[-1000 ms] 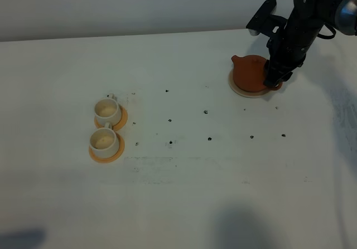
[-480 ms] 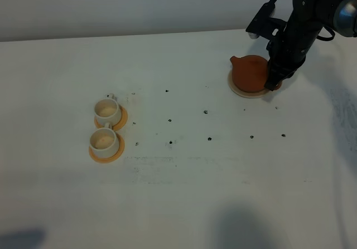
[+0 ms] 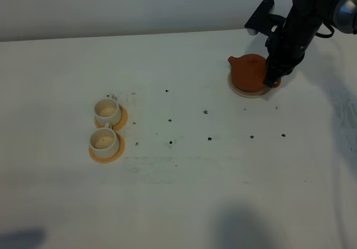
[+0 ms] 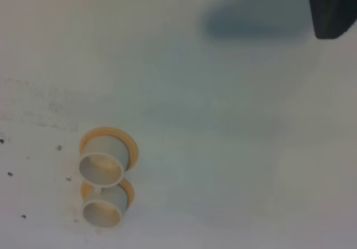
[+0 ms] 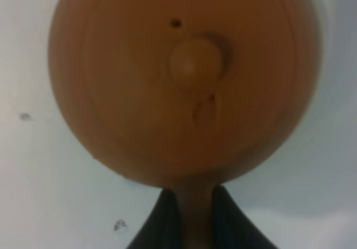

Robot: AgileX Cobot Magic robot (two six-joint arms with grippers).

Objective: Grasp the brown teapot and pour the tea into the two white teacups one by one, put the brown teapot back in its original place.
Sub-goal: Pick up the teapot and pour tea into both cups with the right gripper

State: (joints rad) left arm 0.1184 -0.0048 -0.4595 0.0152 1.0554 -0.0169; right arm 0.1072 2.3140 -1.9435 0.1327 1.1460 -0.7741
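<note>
Clamped at loop handle by right pincer (image 5: 190, 207): small round reddish-brown clay teapot (image 3: 249, 73), over pale beige disc coaster (image 3: 240, 92). Spout toward two small white cylindrical teacups (image 3: 107, 111), well apart across tabletop (image 3: 184, 193); judged ready for carrying, tipping. Left pincer (image 4: 333, 9) barely visible; cannot tell state.

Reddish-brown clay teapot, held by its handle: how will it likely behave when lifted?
Probably rigid and fairly heavy for its size: the reddish-brown clay teapot looks like fired ceramic. Since the right gripper pinches only its thin loop handle, the round body may sag or swing. The knobbed lid appears merely seated, so it might slip when tilted.
</note>
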